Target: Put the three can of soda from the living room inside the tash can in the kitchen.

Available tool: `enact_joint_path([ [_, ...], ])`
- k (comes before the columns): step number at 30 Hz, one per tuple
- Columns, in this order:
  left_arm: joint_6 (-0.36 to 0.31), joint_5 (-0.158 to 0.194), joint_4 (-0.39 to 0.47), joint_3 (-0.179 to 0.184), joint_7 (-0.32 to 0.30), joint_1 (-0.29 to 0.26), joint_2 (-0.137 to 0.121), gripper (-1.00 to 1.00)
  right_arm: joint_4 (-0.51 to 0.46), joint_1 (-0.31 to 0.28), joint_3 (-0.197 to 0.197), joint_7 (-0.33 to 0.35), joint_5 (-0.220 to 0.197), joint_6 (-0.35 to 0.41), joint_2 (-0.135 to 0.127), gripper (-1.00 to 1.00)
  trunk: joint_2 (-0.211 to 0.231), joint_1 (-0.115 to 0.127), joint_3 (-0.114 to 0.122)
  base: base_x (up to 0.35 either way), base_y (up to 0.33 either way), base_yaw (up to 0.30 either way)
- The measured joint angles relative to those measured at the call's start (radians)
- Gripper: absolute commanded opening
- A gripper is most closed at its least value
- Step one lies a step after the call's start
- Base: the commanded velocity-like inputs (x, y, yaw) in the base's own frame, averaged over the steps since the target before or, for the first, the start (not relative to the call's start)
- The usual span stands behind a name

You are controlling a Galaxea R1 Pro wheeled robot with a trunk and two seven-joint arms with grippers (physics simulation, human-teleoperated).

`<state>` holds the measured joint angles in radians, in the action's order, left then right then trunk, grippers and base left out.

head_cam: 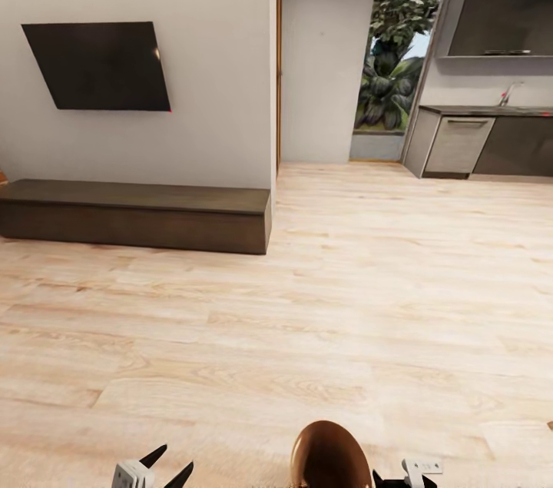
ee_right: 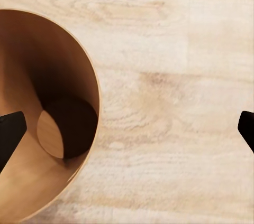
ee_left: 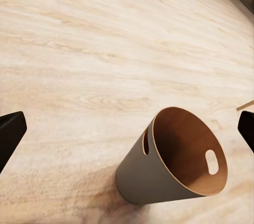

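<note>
The trash can, a small tapered bucket, grey outside and copper-brown inside, sits at the bottom of the head view between my two arms. In the left wrist view the trash can shows its handle slots, and my left gripper hangs open above the wood floor beside it. My right gripper is open too, with one dark finger over the trash can's mouth and the other over bare floor. The bucket's inside looks empty. The soda cans are out of view. Both grippers poke in at the head view's lower edge.
A dark TV hangs on the wall to the left above a long low wooden bench. Kitchen cabinets with a sink stand at the far right, beside a glass door showing plants. Light wood floor stretches between.
</note>
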<state>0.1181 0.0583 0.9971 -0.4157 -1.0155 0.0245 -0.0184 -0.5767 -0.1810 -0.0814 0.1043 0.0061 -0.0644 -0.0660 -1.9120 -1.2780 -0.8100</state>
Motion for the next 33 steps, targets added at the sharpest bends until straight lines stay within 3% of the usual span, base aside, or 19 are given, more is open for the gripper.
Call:
enact_joint_path([
  [22, 0.000, 0.000, 0.000, 0.000, 0.000, 0.000, 0.000, 1.00, 0.000, -0.003, 0.000, 0.000, 0.001, 0.001, 0.000, 1.00, 0.000, 0.000, -0.028, 0.002, 0.000, 0.000],
  [33, 0.000, 0.000, 0.000, 0.000, 0.000, 0.000, 0.000, 1.00, 0.000, -0.024, 0.000, -0.003, 0.001, 0.000, 0.009, 1.00, 0.000, 0.000, -0.041, 0.159, 0.000, 0.000],
])
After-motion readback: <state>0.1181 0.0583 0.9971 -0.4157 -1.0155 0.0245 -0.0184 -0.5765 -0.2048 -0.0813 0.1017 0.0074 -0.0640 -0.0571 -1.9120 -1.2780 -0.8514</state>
